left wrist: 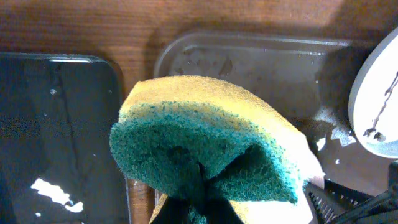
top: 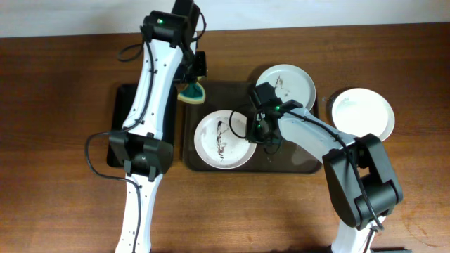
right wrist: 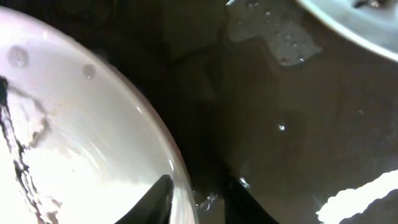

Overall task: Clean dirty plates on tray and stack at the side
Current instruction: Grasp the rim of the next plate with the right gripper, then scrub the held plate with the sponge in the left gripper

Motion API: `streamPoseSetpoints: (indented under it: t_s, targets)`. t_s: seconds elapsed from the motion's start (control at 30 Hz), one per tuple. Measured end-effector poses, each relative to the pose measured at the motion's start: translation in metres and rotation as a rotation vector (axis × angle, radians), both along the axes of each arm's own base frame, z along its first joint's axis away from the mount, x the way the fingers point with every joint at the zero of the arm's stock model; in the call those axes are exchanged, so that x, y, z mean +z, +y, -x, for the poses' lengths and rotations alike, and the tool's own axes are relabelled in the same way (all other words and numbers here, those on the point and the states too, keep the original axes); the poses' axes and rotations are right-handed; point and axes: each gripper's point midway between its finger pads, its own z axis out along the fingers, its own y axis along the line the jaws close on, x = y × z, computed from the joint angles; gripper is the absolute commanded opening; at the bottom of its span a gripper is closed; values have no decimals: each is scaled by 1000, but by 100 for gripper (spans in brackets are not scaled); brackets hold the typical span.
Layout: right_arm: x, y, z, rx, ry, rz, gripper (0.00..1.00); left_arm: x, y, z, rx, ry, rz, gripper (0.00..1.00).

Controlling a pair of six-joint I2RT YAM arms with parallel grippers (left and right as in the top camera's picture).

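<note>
A white plate (top: pixel 223 139) with dark smears lies on the left half of the brown tray (top: pixel 295 158). My right gripper (top: pixel 256 133) is at this plate's right edge. In the right wrist view it (right wrist: pixel 202 199) stands open astride the rim of the plate (right wrist: pixel 81 143), one finger (right wrist: pixel 155 202) over the plate and the other over the tray (right wrist: pixel 298 124). A second smeared plate (top: pixel 285 86) sits at the tray's back right. A clean plate (top: pixel 362 112) rests on the table right of the tray. My left gripper (top: pixel 193 83) is shut on a yellow-green sponge (top: pixel 192 92) above the tray's back left corner.
A narrower black tray (top: pixel 118 126) lies left of the brown one, under the left arm. In the left wrist view the sponge (left wrist: pixel 205 143) fills the middle, with the black tray (left wrist: pixel 56 124) at left and the wet brown tray (left wrist: pixel 261 68) behind.
</note>
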Motion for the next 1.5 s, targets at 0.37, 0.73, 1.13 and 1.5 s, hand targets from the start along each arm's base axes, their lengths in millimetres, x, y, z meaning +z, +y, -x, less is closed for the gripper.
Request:
streamPoseSetpoints:
  t_s: [0.37, 0.73, 1.13, 1.5]
  targets:
    - [2, 8, -7, 68, 5, -128, 4, -30, -33, 32, -267, 145, 94, 0]
    - [-2, -4, -11, 85, 31, -208, 4, -145, -63, 78, -253, 262, 98, 0]
    - [-3, 12, -16, 111, 40, -371, 4, -141, -56, 86, 3, 202, -176, 0]
    - [-2, 10, -19, 58, 54, -375, 4, -140, -56, 26, -90, -12, -101, 0]
